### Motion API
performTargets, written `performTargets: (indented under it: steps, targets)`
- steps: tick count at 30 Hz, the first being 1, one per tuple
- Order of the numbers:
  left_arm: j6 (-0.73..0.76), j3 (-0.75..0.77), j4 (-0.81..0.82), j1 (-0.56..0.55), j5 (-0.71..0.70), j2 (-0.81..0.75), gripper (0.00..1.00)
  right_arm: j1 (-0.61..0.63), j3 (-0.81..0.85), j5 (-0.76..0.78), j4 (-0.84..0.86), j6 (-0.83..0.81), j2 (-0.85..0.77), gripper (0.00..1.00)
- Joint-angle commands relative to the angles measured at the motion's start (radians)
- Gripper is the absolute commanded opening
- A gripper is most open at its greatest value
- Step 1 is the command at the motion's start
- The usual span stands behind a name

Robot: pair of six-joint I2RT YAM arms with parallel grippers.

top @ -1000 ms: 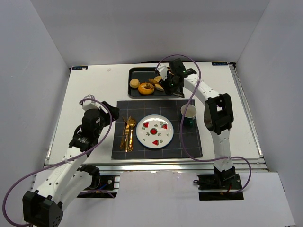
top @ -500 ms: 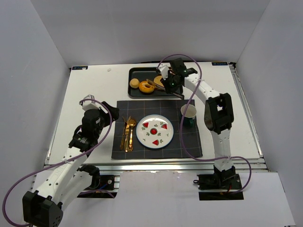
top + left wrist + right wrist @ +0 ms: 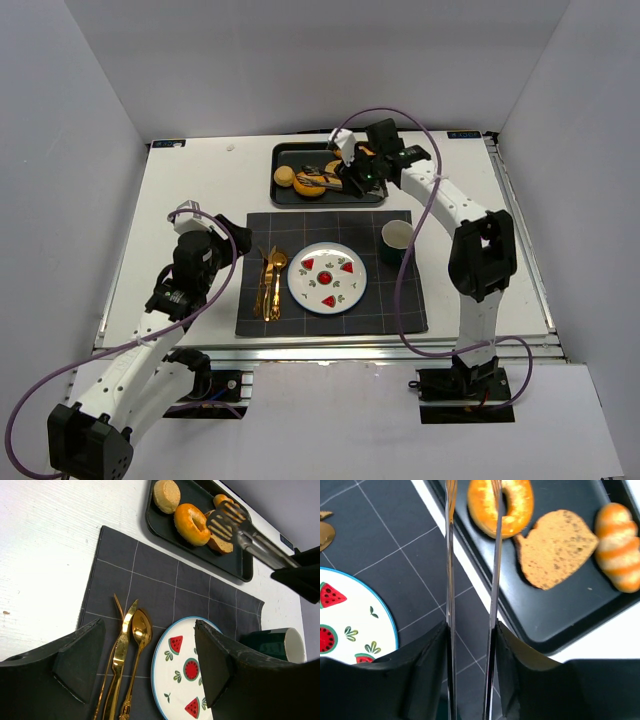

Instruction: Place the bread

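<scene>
**Bread in the tray, tongs above it**

Ring-shaped bread (image 3: 309, 185) flat in the black tray (image 3: 283, 150) at the far side of the table (image 3: 200, 180), well apart from the plate (image 3: 345, 285). Just left of it, a small round bun (image 3: 285, 176). Just right, a brown slice (image 3: 557, 547) against its edge, then a striped roll (image 3: 620, 550) toward the tray's end.

Right gripper (image 3: 362, 172) clamped on the handles of metal tongs (image 3: 450, 580), reaching in over the tray from the right. In the right wrist view, tong arms parted: one just beside the bread's left edge, the other across the ring beside its hole, tips cut off at the top. In the left wrist view, slotted tip over the slice and the bread's right edge; contact with the bread impossible to tell.

Nearer the arms, a dark checked mat (image 3: 400, 300) with the watermelon-patterned plate at its middle. Gold fork (image 3: 118, 607), knife (image 3: 122, 640) and spoon (image 3: 141, 627) side by side just left of the plate. Green cup (image 3: 398, 236) at the mat's far right corner. Between tray and plate, a strip of mat and white table.

Left gripper (image 3: 188, 222) over the table left of the mat, jaws wide apart with nothing between them.
</scene>
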Motion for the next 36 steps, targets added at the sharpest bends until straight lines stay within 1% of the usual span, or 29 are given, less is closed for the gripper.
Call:
performTargets:
  steps: [1,8,15,20,23,26,27,29,30,32,34,35,36]
  targets:
    - [0.000,0.022,0.008,0.007,0.002,-0.002,0.81,0.010,0.005,0.019,0.011,-0.032,0.028,0.47]
    - [-0.004,0.011,0.010,0.007,-0.003,-0.013,0.81,0.018,0.057,0.072,0.012,-0.047,0.074,0.48]
    - [-0.003,0.008,0.010,0.007,-0.003,-0.010,0.82,0.029,0.054,0.103,0.028,-0.066,0.086,0.51]
    - [-0.003,0.005,0.014,0.007,0.000,-0.008,0.82,0.039,0.059,0.105,0.012,-0.093,0.103,0.48]
    - [-0.003,0.006,0.011,0.007,-0.001,-0.008,0.82,0.050,0.069,0.112,0.000,-0.115,0.117,0.44]
    - [-0.003,0.009,0.010,0.007,-0.004,-0.010,0.82,0.052,0.089,0.120,-0.014,-0.120,0.134,0.38]
    - [-0.003,0.011,0.008,0.007,-0.003,-0.010,0.82,0.053,0.094,0.123,-0.017,-0.121,0.134,0.31]
    - [-0.003,0.011,0.005,0.007,-0.007,-0.013,0.82,0.053,0.089,0.120,-0.014,-0.123,0.123,0.24]
    - [-0.003,0.011,0.005,0.007,-0.006,-0.018,0.82,0.053,0.082,0.119,-0.009,-0.124,0.103,0.19]
    - [-0.004,0.011,0.005,0.007,-0.007,-0.019,0.82,0.046,0.041,0.099,0.017,-0.114,0.041,0.15]
    - [-0.004,0.012,0.005,0.007,-0.008,-0.019,0.82,0.036,0.008,0.080,0.035,-0.104,-0.012,0.14]
    - [-0.006,0.014,0.005,0.007,-0.007,-0.019,0.82,0.032,-0.007,0.068,0.040,-0.101,-0.067,0.14]
    - [-0.006,0.014,0.008,0.007,-0.007,-0.019,0.82,0.027,-0.045,0.039,0.044,-0.098,-0.094,0.13]
